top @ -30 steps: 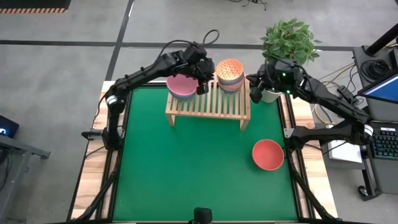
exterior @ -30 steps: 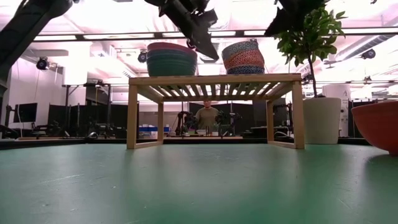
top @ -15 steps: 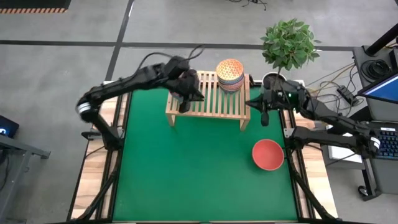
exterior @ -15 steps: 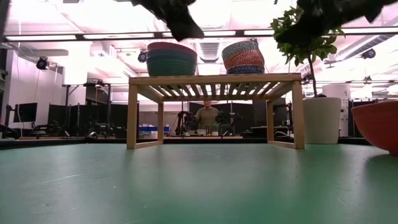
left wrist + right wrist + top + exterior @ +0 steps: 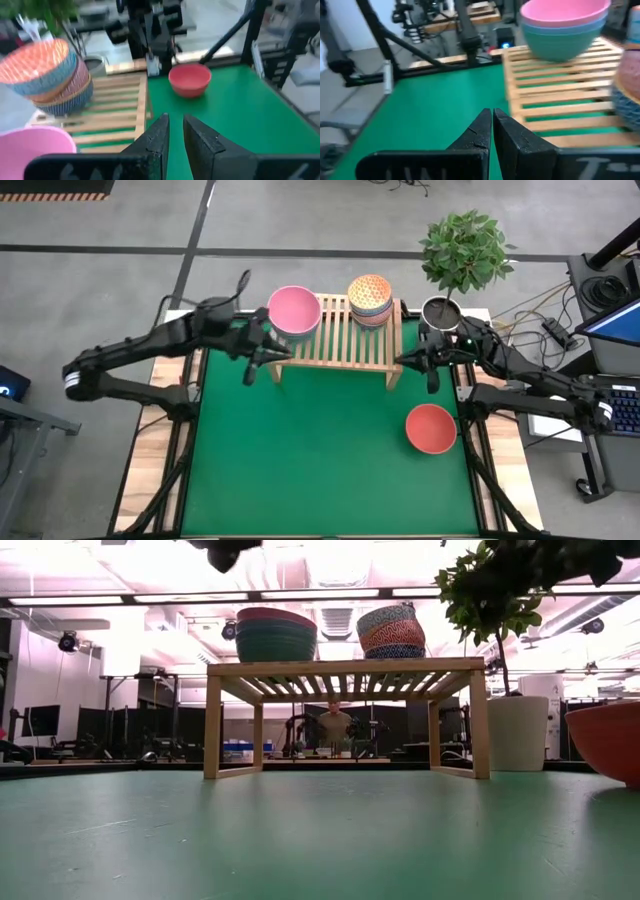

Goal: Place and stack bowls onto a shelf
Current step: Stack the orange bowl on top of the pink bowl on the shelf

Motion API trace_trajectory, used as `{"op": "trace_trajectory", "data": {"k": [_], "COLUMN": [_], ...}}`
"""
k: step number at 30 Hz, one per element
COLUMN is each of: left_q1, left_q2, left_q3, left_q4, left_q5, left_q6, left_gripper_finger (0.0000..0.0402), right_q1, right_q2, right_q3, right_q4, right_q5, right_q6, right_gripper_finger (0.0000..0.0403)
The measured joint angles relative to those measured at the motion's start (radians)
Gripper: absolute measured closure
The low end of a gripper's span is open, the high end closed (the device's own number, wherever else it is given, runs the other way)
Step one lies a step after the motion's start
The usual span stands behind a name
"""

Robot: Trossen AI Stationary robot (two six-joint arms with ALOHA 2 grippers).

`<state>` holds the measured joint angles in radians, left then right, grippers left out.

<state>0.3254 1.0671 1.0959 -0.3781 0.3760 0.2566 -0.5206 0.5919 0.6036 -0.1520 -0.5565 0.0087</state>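
The light-wood shelf (image 5: pixel 335 340) stands at the table's far middle. On its left end rests a stack of larger bowls with a pink bowl (image 5: pixel 295 310) on top. On its right end rests a stack of smaller patterned bowls (image 5: pixel 370 295) with an orange one uppermost. A red bowl (image 5: pixel 431 428) sits on the green mat at the right. My left gripper (image 5: pixel 251 368) hovers off the shelf's left end, its fingers (image 5: pixel 161 131) a narrow gap apart with nothing between them. My right gripper (image 5: pixel 431 378) hovers off the shelf's right end, shut and empty.
A potted plant (image 5: pixel 465 255) in a white pot (image 5: pixel 517 732) stands beyond the shelf's right end, close to my right arm. Green mat (image 5: pixel 320 450) lies bare in front of the shelf. A person (image 5: pixel 333 725) shows in the room far behind.
My left gripper has drawn back from above the pink bowl stack toward the table's left and near side, tipping up toward level. My right gripper has come down from beside the plant pot to the shelf's right end. The bowls have kept still.
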Motion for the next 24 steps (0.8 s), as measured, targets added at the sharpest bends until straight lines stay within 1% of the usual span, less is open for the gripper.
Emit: {"op": "trace_trajectory", "data": {"k": [3,7,12,15,17,19,21,24], "left_q1": [-0.012,-0.017,-0.018,-0.020,-0.024,-0.031,-0.045,-0.077], "left_q2": [-0.081,-0.151,-0.183,-0.176,-0.164,-0.152,-0.141,-0.124], "left_q3": [-0.084,-0.158,-0.192,-0.197,-0.197,-0.197,-0.197,-0.197], "left_q4": [0.108,0.244,0.318,0.339,0.346,0.359,0.361,0.362], "left_q5": [-0.001,0.000,0.000,0.000,-0.001,-0.001,-0.001,-0.001], "left_q6": [-0.013,-0.039,-0.107,-0.147,-0.170,-0.193,-0.213,-0.244], "left_gripper_finger": [0.0364,0.0364,0.0364,0.0364,0.0364,0.0364,0.0364,0.0364], "right_q1": [0.043,0.134,0.296,0.423,0.503,0.564,0.605,0.645], "right_q2": [0.007,0.061,0.169,0.233,0.268,0.294,0.311,0.329], "right_q3": [0.056,0.158,0.239,0.263,0.279,0.298,0.310,0.311], "right_q4": [-0.102,-0.357,-0.676,-0.817,-0.886,-0.926,-0.937,-0.925], "right_q5": [-0.002,0.032,0.145,0.282,0.367,0.412,0.440,0.452], "right_q6": [0.065,0.141,0.255,0.281,0.285,0.306,0.346,0.393], "right_gripper_finger": [0.0394,0.0394,0.0394,0.0394,0.0394,0.0394,0.0394,0.0385]}}
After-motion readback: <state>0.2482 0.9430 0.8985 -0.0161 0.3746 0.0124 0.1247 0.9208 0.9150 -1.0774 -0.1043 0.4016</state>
